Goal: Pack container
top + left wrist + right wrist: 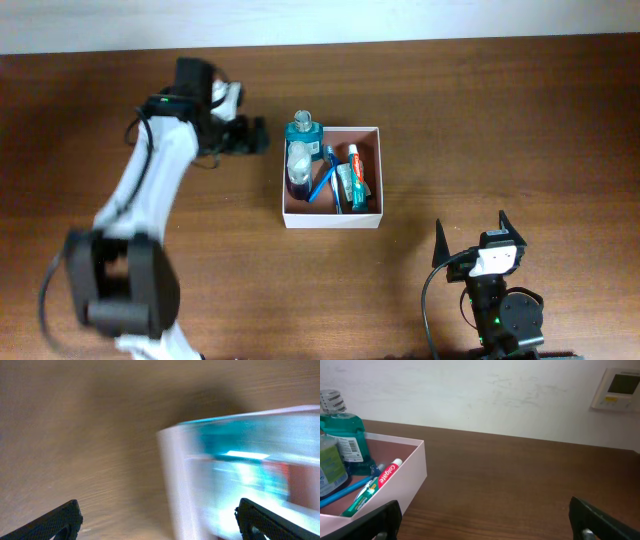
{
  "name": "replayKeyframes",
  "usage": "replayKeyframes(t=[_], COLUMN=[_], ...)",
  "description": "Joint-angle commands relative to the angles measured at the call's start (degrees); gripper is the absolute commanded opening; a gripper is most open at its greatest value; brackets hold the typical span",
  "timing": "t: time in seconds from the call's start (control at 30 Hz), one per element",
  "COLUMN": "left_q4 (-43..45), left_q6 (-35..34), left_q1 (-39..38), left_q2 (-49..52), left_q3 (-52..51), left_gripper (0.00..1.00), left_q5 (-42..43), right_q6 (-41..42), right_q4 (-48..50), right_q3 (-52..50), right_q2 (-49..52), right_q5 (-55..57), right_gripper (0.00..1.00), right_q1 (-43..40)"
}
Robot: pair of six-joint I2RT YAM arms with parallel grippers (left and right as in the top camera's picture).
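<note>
The container (333, 221) is a square white-walled box with a reddish-brown inside at the table's middle. In it are a teal bottle (303, 128), a clear bottle (298, 165), a blue toothbrush (322, 181) and a toothpaste tube (352, 176). My left gripper (258, 136) is open and empty just left of the container's far left corner. Its wrist view is blurred and shows the container's white wall (172, 485) between the spread fingers (157, 521). My right gripper (472, 234) is open and empty, right of and nearer than the container. Its view (485, 527) shows the container (415, 467) and the teal bottle (345, 440) at the left.
The wooden table (500, 120) runs to a white wall at the back. A white wall panel (617, 389) shows in the right wrist view. My left arm (150, 190) stretches across the left side of the table.
</note>
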Motion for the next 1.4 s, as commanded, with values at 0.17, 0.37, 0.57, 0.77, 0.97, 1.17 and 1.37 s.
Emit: replayKeyframes(t=[0.17,0.37,0.57,0.77,0.97,1.17,1.37], left_q4=[0.24,-8.5,-16.72,-18.23,-8.85,12.0,38.32], left_q6=[0.7,0.68,0.7,0.68,0.68,0.68,0.68], left_q1=[-12.09,-12.57,-11.43,-6.91,-2.1,-0.92,-0.92], left_q2=[-29.51,-48.3,-60.83,-71.93,-82.09,-86.44,-87.47], left_q3=[0.59,0.59,0.24,-8.5,-27.93,-48.68,-67.78], left_gripper=[0.99,0.99,0.99,0.99,0.99,0.99,0.99], left_q5=[-12.85,-19.02,-21.03,-20.98,-20.33,-20.33,-17.84], right_q6=[-0.42,-0.42,-0.42,-0.42,-0.42,-0.42,-0.42], right_q4=[-0.48,-0.48,-0.48,-0.48,-0.48,-0.48,-0.48], right_q3=[-0.26,-0.26,-0.26,-0.26,-0.26,-0.26,-0.26], right_q2=[-0.63,-0.63,-0.63,-0.63,-0.63,-0.63,-0.63], right_q5=[0.5,0.5,0.5,0.5,0.5,0.5,0.5], right_gripper=[0.98,0.98,0.98,0.98,0.98,0.98,0.98], right_q1=[-0.52,-0.52,-0.52,-0.52,-0.52,-0.52,-0.52])
